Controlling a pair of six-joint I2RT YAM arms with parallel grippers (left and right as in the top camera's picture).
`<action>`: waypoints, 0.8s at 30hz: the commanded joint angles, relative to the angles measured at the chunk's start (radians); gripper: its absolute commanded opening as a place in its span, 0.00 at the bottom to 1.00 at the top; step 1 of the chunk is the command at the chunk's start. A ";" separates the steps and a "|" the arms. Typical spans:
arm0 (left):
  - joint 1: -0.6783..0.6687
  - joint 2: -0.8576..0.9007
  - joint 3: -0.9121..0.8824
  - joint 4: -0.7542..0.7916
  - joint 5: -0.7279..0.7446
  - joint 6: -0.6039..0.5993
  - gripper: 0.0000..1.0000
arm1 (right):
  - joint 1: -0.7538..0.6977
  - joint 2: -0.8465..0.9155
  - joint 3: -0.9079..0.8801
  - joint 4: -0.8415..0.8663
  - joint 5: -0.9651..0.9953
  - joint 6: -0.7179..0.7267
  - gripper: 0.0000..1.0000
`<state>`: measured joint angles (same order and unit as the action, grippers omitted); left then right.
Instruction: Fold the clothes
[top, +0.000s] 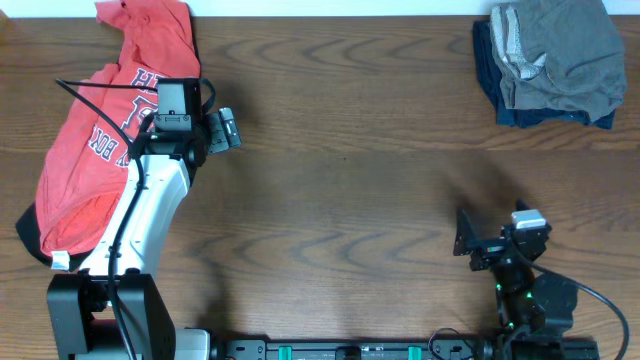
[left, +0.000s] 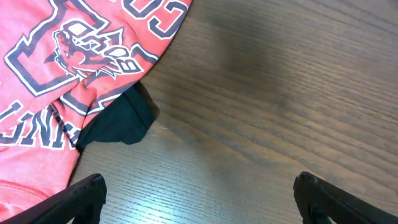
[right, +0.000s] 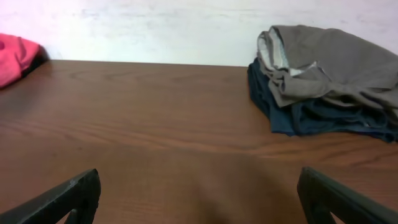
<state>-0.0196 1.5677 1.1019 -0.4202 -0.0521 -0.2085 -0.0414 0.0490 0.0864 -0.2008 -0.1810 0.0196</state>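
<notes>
Two claws (left: 198, 198) (right: 199, 198) spread, shorts (top: 565, 50) at far edge

The left arm (top: 150, 215) reaches from its base at the near edge of the table (top: 350, 180) toward the far edge. Its wrist is bent so that the left gripper (top: 228, 128) points toward the table's middle, jaws fully apart and empty. The right arm (top: 530, 290) is folded low at the near edge. The right gripper (right: 199, 186) faces the far edge, jaws wide apart and empty.

On the table (top: 350, 170), the T-shirt (top: 85, 160) lies left, the shorts (top: 565, 50) atop another garment (top: 485, 60) far right.
</notes>
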 joint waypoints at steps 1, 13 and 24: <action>0.004 0.002 0.002 -0.002 -0.001 0.005 0.98 | 0.017 -0.044 -0.029 0.011 0.063 0.075 0.99; 0.004 0.002 0.002 -0.002 -0.001 0.005 0.98 | 0.045 -0.044 -0.045 0.049 0.176 0.096 0.99; 0.004 0.002 0.002 -0.002 -0.001 0.005 0.98 | 0.045 -0.044 -0.081 0.129 0.177 0.096 0.99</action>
<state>-0.0196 1.5673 1.1019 -0.4198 -0.0521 -0.2085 -0.0101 0.0124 0.0105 -0.0731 -0.0177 0.1028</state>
